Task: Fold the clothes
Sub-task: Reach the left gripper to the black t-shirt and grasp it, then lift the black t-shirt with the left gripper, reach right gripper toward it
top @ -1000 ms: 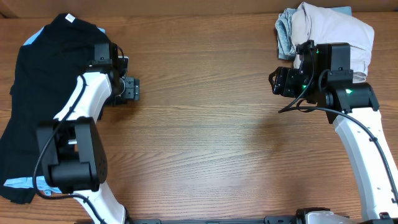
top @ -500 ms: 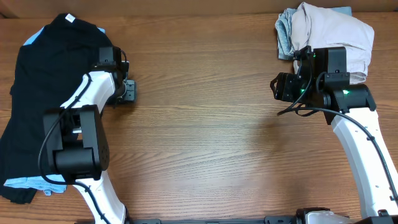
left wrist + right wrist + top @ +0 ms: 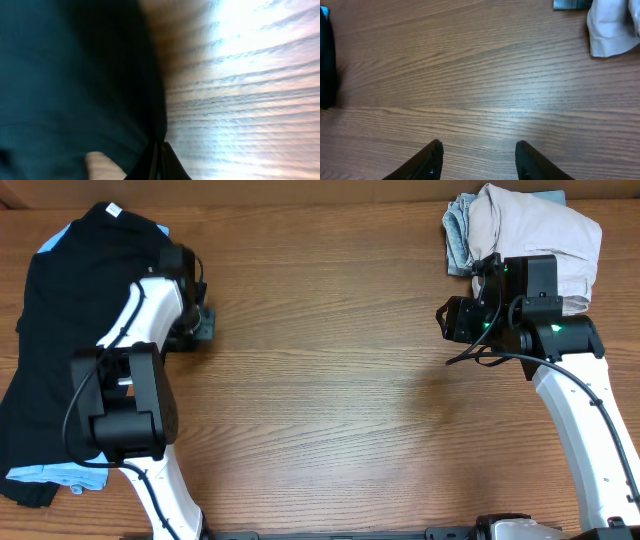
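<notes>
The black T-shirt (image 3: 70,330) lies spread at the table's left, its white neck label (image 3: 110,211) at the top. A light blue T-shirt (image 3: 40,473) peeks out from under it. My left gripper (image 3: 196,326) is at the black shirt's right edge. In the left wrist view its fingers (image 3: 159,152) are pressed together, with the dark cloth (image 3: 75,75) running into them. My right gripper (image 3: 479,147) is open over bare wood at the right (image 3: 445,318), with nothing between its fingers.
A heap of pale garments (image 3: 540,230) with a grey-blue piece (image 3: 460,230) sits at the back right, just behind my right arm; its white edge (image 3: 612,27) shows in the right wrist view. Bare wooden table (image 3: 330,380) lies between the arms.
My left gripper has shut and swung in against the black shirt's right edge. The right gripper's fingers have narrowed a little; that arm shifted slightly, then held still.
</notes>
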You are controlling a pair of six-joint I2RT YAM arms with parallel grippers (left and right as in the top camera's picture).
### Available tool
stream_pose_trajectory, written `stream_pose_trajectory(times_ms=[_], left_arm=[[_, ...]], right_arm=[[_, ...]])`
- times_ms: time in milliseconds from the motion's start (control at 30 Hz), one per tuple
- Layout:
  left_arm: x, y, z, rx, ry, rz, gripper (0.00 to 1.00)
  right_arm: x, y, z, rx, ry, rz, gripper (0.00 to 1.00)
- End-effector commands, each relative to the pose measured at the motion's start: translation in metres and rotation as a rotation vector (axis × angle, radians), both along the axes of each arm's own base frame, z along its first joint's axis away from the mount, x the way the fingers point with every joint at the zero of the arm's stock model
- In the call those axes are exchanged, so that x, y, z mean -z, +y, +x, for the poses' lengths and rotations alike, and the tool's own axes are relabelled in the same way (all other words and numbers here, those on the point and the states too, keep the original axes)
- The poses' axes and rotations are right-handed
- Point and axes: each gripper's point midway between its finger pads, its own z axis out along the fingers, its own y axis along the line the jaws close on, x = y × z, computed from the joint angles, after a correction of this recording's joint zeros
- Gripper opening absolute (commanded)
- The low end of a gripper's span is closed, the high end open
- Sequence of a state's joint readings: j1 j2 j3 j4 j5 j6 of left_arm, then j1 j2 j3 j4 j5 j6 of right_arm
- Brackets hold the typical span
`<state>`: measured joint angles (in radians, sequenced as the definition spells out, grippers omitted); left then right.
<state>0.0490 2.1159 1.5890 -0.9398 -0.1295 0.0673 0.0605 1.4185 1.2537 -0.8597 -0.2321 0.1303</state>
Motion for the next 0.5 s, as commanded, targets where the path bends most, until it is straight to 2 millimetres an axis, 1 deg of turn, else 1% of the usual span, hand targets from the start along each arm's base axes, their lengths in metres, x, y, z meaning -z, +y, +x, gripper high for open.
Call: stream_pose_trajectory(times_ms=[0, 100, 133, 233, 267, 300, 333, 467], left_arm=[[-0.068, -0.008, 0.043, 0.03, -0.139, 0.014, 0.04], [-0.138, -0.014, 0.062, 0.043, -0.238, 0.017, 0.04], [-0.163, -0.016, 0.067, 0.047, -0.284, 0.017, 0.04], [-0.23, -0.021, 0.074, 0.055, -0.422, 0.011, 0.04], [-0.246, -0.023, 0.075, 0.058, -0.459, 0.006, 0.04], [-0.269, -0.025, 0.075, 0.064, -0.512, -0.007, 0.04], [-0.286, -0.028, 0.074, 0.068, -0.555, -0.019, 0.04], [-0.35, -0.042, 0.069, 0.1, -0.73, -0.096, 0.04]], right_arm=[[-0.001, 0.003, 0.001, -0.008, -0.009, 0.008, 0.5], [-0.002, 0.004, 0.001, -0.013, -0.012, 0.016, 0.5], [-0.002, 0.005, 0.001, -0.016, -0.011, 0.018, 0.5], [-0.003, 0.009, 0.0, -0.03, -0.011, 0.039, 0.5], [-0.003, 0.012, 0.0, -0.04, -0.01, 0.052, 0.5], [-0.005, 0.015, -0.001, -0.052, -0.012, 0.069, 0.5], [-0.006, 0.019, -0.001, -0.066, -0.013, 0.088, 0.49], [-0.016, 0.046, -0.003, -0.156, -0.038, 0.17, 0.47]])
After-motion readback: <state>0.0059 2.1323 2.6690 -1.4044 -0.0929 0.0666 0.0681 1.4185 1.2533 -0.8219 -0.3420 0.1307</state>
